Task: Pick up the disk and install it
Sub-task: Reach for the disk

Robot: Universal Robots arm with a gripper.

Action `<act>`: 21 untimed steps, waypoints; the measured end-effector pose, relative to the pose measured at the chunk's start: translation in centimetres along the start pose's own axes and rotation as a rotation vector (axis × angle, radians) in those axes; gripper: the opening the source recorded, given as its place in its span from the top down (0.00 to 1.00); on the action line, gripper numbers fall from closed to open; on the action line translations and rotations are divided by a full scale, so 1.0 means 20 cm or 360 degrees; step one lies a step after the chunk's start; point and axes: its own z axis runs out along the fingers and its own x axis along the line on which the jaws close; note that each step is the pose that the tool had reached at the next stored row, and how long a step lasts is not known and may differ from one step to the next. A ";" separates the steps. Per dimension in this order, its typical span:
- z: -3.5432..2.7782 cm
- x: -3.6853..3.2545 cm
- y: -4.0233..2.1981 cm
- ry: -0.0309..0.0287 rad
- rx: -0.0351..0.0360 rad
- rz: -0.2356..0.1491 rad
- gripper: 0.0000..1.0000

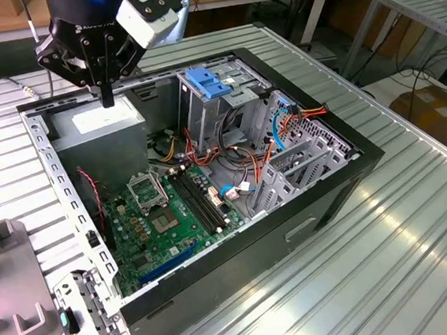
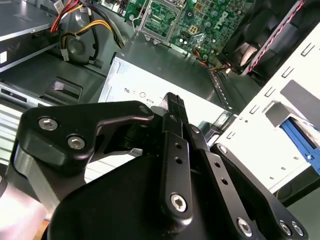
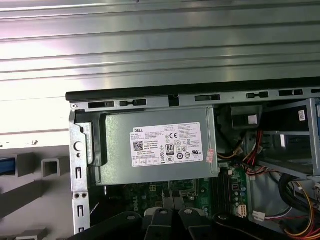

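My gripper (image 1: 106, 98) hangs over the grey power supply (image 1: 102, 120) in the back corner of the open computer case (image 1: 208, 177). Its black fingers (image 2: 173, 107) are shut together with nothing between them. The power supply's white label (image 3: 167, 144) lies right under the wrist. A blue-edged piece that looks like the disk (image 3: 5, 166) lies outside the case on the grey fixture (image 3: 50, 167). It also peeks past the case's perforated wall as a blue strip (image 2: 300, 140). The gripper is well apart from the disk.
Inside the case are a green motherboard (image 1: 168, 212), a tall metal drive cage with a blue latch (image 1: 207, 82), and bundles of red, orange and blue cables (image 1: 282, 122). The case stands on a ribbed metal table (image 1: 389, 246). A grey fixture (image 1: 7, 267) sits at the exterior view's left.
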 end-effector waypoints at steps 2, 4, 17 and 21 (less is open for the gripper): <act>0.000 0.017 -0.001 -0.00001 0.0000 0.0000 0.89; -0.001 0.027 -0.002 -0.00001 0.0000 0.0000 0.89; -0.002 0.092 -0.007 -0.00001 0.0000 0.0000 0.89; -0.003 0.111 -0.008 -0.00001 0.0000 0.0000 0.89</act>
